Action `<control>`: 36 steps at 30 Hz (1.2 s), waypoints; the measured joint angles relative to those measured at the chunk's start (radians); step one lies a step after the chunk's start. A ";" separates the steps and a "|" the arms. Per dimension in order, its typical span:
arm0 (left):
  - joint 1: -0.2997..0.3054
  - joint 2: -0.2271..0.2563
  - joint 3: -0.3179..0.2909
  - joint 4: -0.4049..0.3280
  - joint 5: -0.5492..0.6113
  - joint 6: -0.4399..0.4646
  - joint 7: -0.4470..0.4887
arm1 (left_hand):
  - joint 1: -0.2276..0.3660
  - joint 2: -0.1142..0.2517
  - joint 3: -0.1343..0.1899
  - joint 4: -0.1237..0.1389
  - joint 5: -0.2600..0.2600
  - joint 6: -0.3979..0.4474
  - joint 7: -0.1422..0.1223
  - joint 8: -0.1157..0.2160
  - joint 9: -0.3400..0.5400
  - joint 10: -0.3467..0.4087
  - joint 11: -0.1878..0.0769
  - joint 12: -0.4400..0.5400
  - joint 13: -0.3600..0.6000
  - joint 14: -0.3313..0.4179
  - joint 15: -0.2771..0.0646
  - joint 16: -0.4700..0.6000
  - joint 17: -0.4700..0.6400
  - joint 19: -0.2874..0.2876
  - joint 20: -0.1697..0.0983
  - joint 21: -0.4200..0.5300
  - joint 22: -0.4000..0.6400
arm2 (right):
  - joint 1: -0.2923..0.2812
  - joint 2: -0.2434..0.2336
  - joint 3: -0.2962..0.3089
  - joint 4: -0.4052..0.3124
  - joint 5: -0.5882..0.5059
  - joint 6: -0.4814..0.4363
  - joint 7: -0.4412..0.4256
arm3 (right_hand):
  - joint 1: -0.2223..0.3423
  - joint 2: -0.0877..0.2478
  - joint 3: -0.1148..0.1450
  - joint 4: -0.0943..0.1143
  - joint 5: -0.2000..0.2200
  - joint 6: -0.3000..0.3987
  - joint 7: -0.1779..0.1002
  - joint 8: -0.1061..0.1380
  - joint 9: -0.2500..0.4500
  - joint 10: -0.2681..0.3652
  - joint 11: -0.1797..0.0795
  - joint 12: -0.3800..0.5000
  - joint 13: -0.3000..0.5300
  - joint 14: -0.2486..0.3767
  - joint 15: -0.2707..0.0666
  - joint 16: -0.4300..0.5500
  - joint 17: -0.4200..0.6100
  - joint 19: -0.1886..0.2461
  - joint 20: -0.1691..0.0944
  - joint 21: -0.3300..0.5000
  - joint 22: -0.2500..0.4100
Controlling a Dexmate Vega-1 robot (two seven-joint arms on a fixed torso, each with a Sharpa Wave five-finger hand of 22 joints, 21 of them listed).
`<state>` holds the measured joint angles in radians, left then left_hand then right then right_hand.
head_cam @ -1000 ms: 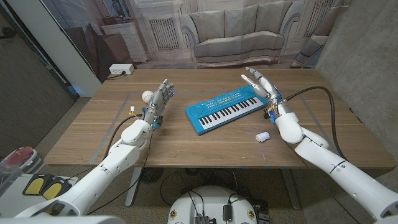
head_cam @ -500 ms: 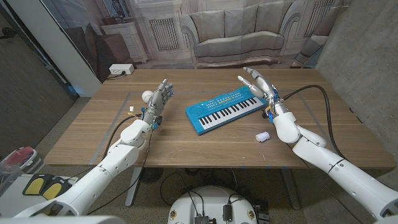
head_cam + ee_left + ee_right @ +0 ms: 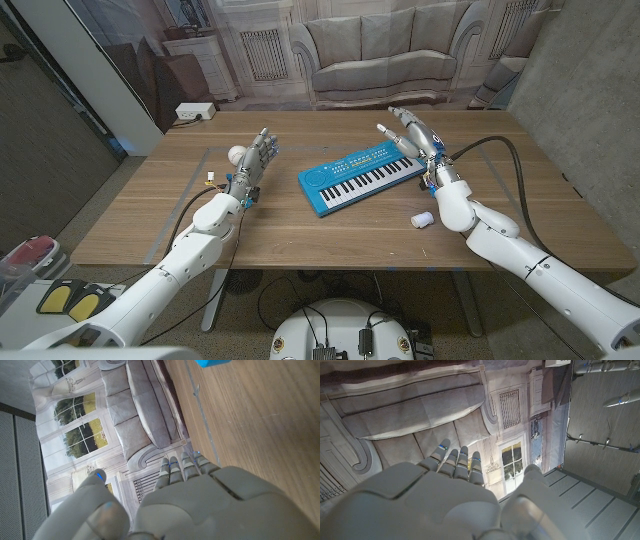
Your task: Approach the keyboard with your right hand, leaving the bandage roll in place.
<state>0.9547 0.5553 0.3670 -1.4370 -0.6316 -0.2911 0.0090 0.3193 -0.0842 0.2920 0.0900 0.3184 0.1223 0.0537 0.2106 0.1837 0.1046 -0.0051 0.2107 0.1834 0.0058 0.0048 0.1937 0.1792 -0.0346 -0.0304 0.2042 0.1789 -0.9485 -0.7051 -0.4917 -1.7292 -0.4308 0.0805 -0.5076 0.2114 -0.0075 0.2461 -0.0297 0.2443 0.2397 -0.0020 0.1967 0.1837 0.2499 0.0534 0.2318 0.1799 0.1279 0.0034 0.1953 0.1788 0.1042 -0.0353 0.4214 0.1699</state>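
Note:
A blue toy keyboard with white and black keys lies slanted in the middle of the wooden table; a blue corner of the keyboard also shows in the left wrist view. My right hand hovers open over the keyboard's right end, fingers spread and reaching away from me. The palm of my right hand shows in its wrist view. A small white bandage roll lies on the table near my right forearm, untouched. My left hand stands open at the table's left, holding nothing; its palm shows in the left wrist view.
A small white ball-like object sits just behind my left hand. A black cable curves over the table's right side toward my right wrist. A backdrop printed with a sofa stands behind the table.
My right hand has barely moved, staying over the keyboard's right end. The bandage roll, the keyboard and my left hand have stayed put.

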 measured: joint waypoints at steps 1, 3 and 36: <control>0.000 -0.001 0.000 0.001 0.000 0.000 0.000 | 0.000 0.000 0.000 0.000 0.000 0.000 0.000 0.000 0.000 0.000 0.000 0.000 0.000 0.000 0.000 0.000 0.000 0.000 0.000 0.000 0.000 | 0.000 0.000 0.000 0.000 -0.008 -0.008 -0.002 | 0.000 0.000 0.000 0.000 0.000 0.000 0.000 0.000 0.000 0.000 0.000 0.000 0.000 0.000 0.000 0.000 0.000 0.000 0.000 0.000 0.000; 0.000 -0.002 0.000 0.003 0.000 0.000 -0.002 | 0.000 0.000 0.000 0.000 0.000 0.000 0.000 0.000 0.000 0.000 0.000 0.000 0.000 0.000 0.000 0.000 0.000 0.000 0.000 0.000 0.000 | 0.000 -0.003 -0.007 -0.006 -0.015 -0.018 -0.003 | 0.000 0.000 0.000 0.000 0.000 0.000 0.000 0.000 0.000 0.000 0.000 0.000 0.000 0.000 0.000 0.000 0.000 0.000 0.000 0.000 0.000; -0.003 -0.004 -0.001 0.010 -0.009 -0.015 -0.013 | 0.006 0.006 -0.004 -0.004 0.000 0.007 0.000 -0.004 0.000 0.006 -0.002 0.000 0.000 0.006 0.006 0.000 0.000 0.005 0.005 0.000 0.000 | 0.077 0.001 -0.109 -0.011 -0.098 -0.136 0.063 | 0.000 0.000 0.000 0.000 0.004 0.000 0.000 0.000 0.000 -0.004 -0.004 -0.008 0.004 0.000 0.000 -0.008 0.000 0.000 0.000 -0.015 0.000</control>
<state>0.9521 0.5511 0.3658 -1.4270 -0.6411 -0.3065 -0.0041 0.3257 -0.0778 0.2879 0.0857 0.3184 0.1296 0.0537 0.2065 0.1837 0.1101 -0.0069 0.2110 0.1834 0.0114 0.0104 0.1936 0.1792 -0.0293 -0.0250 0.2042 0.1789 -0.8713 -0.7040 -0.6008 -1.7400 -0.5292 -0.0557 -0.4448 0.2114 -0.0076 0.2461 -0.0295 0.2478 0.2396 -0.0020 0.1967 0.1837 0.2460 0.0497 0.2240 0.1842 0.1279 0.0034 0.1876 0.1788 0.1042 -0.0353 0.4065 0.1699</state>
